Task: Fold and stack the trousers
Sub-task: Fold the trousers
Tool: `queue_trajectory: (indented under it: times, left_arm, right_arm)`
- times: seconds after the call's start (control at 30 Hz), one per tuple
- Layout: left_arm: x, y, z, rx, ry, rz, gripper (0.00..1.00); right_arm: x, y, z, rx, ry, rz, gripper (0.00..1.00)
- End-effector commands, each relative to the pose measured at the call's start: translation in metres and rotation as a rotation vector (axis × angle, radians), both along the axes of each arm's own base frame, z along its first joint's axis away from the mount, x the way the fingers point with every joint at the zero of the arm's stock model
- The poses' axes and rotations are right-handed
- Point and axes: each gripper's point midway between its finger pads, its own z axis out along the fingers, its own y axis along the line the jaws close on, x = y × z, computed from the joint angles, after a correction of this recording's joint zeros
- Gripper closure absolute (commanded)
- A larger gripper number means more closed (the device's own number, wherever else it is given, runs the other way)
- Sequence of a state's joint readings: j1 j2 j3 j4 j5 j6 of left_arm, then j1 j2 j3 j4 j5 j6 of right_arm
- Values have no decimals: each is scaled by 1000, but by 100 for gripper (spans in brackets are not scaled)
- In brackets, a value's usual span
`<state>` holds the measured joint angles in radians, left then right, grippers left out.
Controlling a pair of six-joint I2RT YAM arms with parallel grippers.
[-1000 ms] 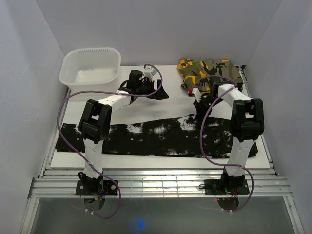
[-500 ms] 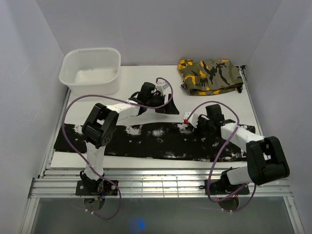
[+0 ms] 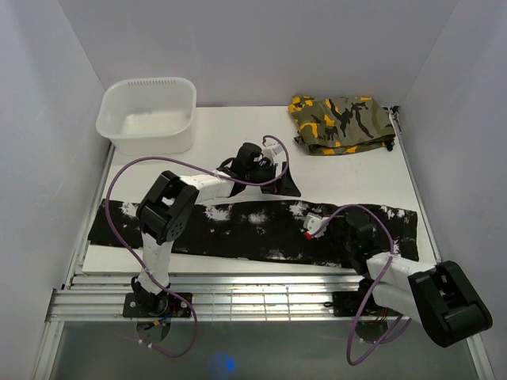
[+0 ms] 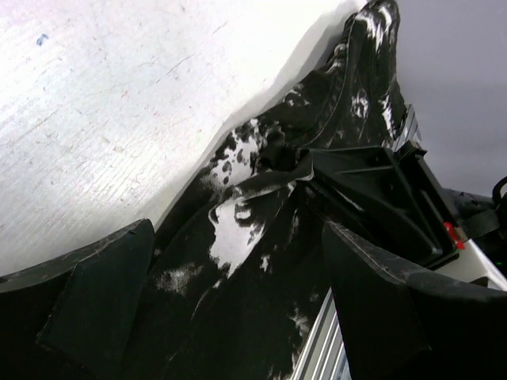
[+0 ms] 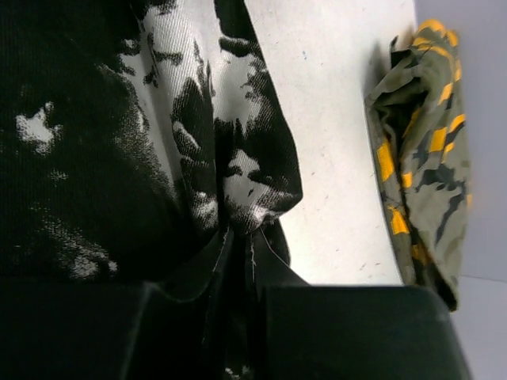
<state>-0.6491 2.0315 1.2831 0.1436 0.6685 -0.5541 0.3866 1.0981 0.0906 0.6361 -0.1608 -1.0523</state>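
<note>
Top external view: the trousers point(image 3: 238, 226) are spread along the near edge of the table point(image 3: 222, 142). Cloth is pinched in the right gripper point(image 3: 315, 226), and the left gripper point(image 3: 283, 182) is held with jaws apart by the far hem. If the cloth is dragged from one side only, the fold could be skewed.

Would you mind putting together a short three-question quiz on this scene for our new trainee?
1. True or false: the trousers lie spread in a long strip along the near edge of the table.
2. Which end effector pinches the trousers? A) left B) right C) neither
3. Fill in: the camouflage garment lies at the table's far ___ corner.
Key: 1 true; 2 B, the right end effector; 3 right.
</note>
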Motion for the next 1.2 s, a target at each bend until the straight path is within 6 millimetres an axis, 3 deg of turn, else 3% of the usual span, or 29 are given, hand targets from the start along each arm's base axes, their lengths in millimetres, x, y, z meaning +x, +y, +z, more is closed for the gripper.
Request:
queue_trajectory:
  times: [0.0, 0.03, 0.13, 0.3, 0.5, 0.73, 0.77, 0.83, 0.87, 0.93, 0.97, 1.03, 1.07, 1.13, 1.17]
  left_arm:
    - [-3, -8, 42, -100, -39, -6, 2]
    - [-4, -10, 44, -111, -38, -8, 3]
    - [-7, -19, 46, -124, -20, -27, 4]
    - [-29, -35, 36, -110, 5, -76, 7]
    - [-58, -42, 27, -117, 144, -109, 10]
    - [-64, -43, 54, -207, 171, -102, 7]
    - [-63, -45, 56, -217, 167, -105, 6]
    - [-61, -47, 61, -236, 158, -108, 5]
    - [-58, -49, 64, -243, 146, -107, 5]
    - [-49, -50, 63, -239, 111, -88, 4]
    - [-42, -50, 63, -239, 94, -73, 2]
    - [-27, -48, 49, -210, 77, -19, 2]
    - [-15, -45, 49, -205, 61, 9, 2]
    - [8, -40, 37, -173, 19, 87, 2]
    - [27, -31, 35, -155, -43, 123, 2]
  right_arm:
    - [3, 8, 40, 21, -238, 64, 92]
    - [-11, 4, 24, -1, -227, 82, 92]
    - [-26, 5, 24, -43, -315, 148, 92]
    - [-40, 8, 29, -98, -421, 226, 92]
    - [-49, 8, 18, -168, -436, 277, 92]
    - [-49, 8, -2, -223, -362, 310, 92]
    - [-52, 8, -14, -236, -305, 323, 83]
    - [-52, 8, -16, -243, -292, 329, 71]
    - [-55, 5, -25, -259, -255, 329, 49]
    - [-50, 2, -23, -273, -249, 307, 25]
    - [-45, -5, -23, -292, -241, 265, 7]
    - [-38, -21, -28, -314, -174, 165, 2]
    - [-29, -25, -19, -315, -178, 123, 2]
    - [-24, -43, -23, -333, -101, 38, 4]
    - [-8, -45, -2, -323, -121, 2, 5]
